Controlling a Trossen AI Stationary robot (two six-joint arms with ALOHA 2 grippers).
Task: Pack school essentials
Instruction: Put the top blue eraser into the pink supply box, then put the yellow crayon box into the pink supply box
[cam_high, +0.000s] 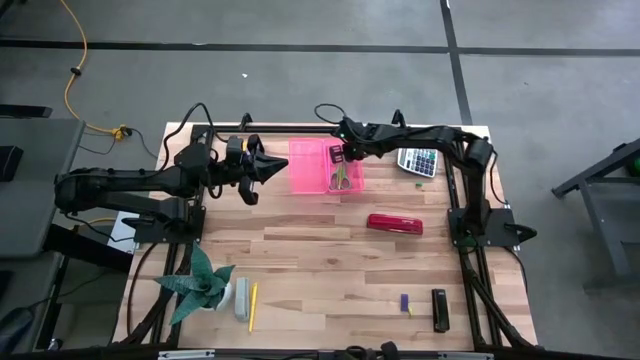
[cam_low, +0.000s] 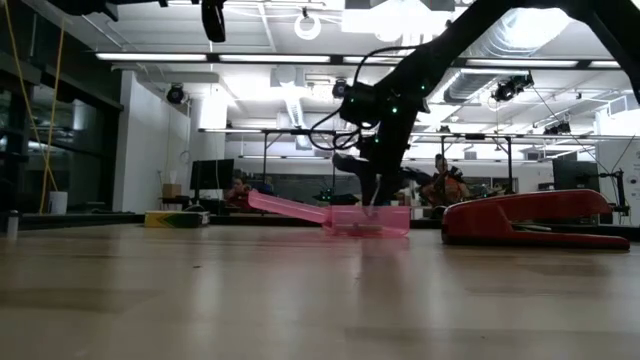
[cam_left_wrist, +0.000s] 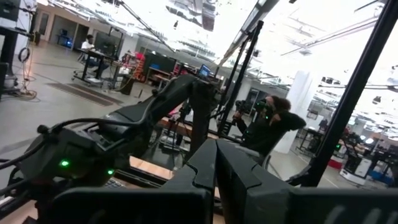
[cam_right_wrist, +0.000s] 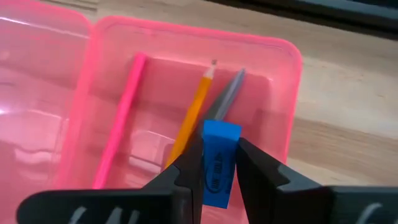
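Observation:
An open pink pencil case (cam_high: 312, 165) lies at the table's far middle; its tray (cam_right_wrist: 273, 81) holds a pink pen (cam_right_wrist: 121, 112), an orange pencil (cam_right_wrist: 193, 109) and grey scissors blades (cam_right_wrist: 227, 93). My right gripper (cam_high: 338, 157) hangs over that tray (cam_low: 370, 222), shut on a small blue eraser (cam_right_wrist: 217, 165). My left gripper (cam_high: 268, 170) is raised left of the case, shut and empty (cam_left_wrist: 216, 163). A yellow pencil (cam_high: 253, 305), a small purple piece (cam_high: 405, 301) and a black piece (cam_high: 439, 310) lie near the table's near edge. My right gripper pinches the blue eraser by its two narrow long sides between both fingers, coming from above and slanting down into the case. The eraser stands on end between the fingertips, lifted clear over the tray, above the pencil and scissors.
A red stapler (cam_high: 394, 224) lies right of centre, also in the low view (cam_low: 535, 218). A calculator (cam_high: 418, 160) sits at the far right. A green spiky plant (cam_high: 200, 285) and a grey piece (cam_high: 241, 298) stand near left. People work in the room behind (cam_left_wrist: 273, 121).

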